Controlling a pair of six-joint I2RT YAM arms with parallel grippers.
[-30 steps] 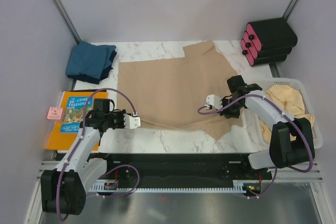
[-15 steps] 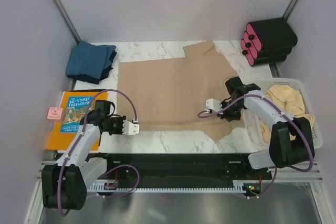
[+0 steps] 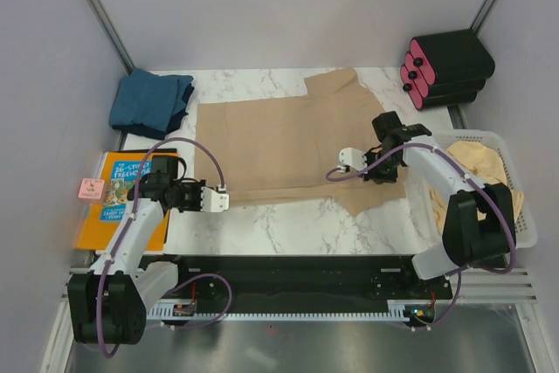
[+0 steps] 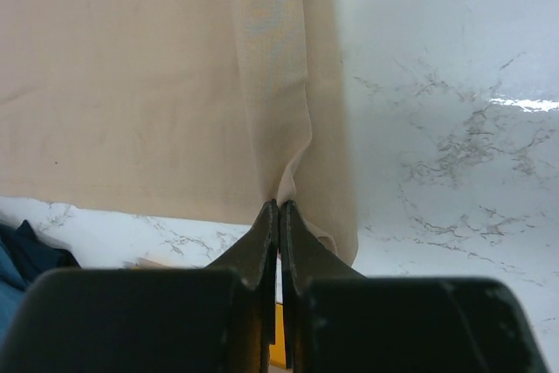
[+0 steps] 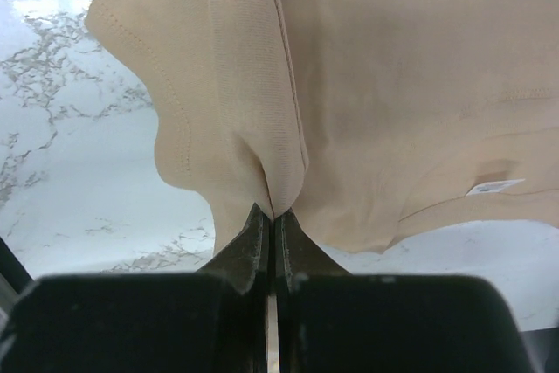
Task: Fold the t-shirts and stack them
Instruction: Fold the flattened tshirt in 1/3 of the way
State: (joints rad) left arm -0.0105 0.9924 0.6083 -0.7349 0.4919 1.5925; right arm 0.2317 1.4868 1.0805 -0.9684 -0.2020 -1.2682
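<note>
Right, the marble table point(image 3: 288, 235) takes up the middle of my top view. The tan t-shirt point(image 3: 279, 137) lies spread flat across its centre, with one sleeve reaching toward the upper middle of the frame. At the right edge sits a white basket point(image 3: 527, 216) with a pale beige t-shirt point(image 3: 476, 168) crumpled inside it. An orange picture book point(image 3: 113, 203) lies at the lower left, on the left edge of the marble. Above it, in the upper left corner of the table, is the dark teal t-shirt point(image 3: 153, 104), folded into a soft pile well apart from the tan one. A black and pink case point(image 3: 445, 67) stands in the upper right. The left gripper point(image 3: 220, 201) is at the lower left corner of the tan t-shirt. In its wrist view the fingers point(image 4: 262, 246) are pressed together on a pinch of the hem. The right gripper point(image 3: 347, 157) is over the shirt's lower right part. Its wrist view also shows the fingers point(image 5: 251, 246) clamped on a bunched fold of the tan cloth, which rises off the marble there.
</note>
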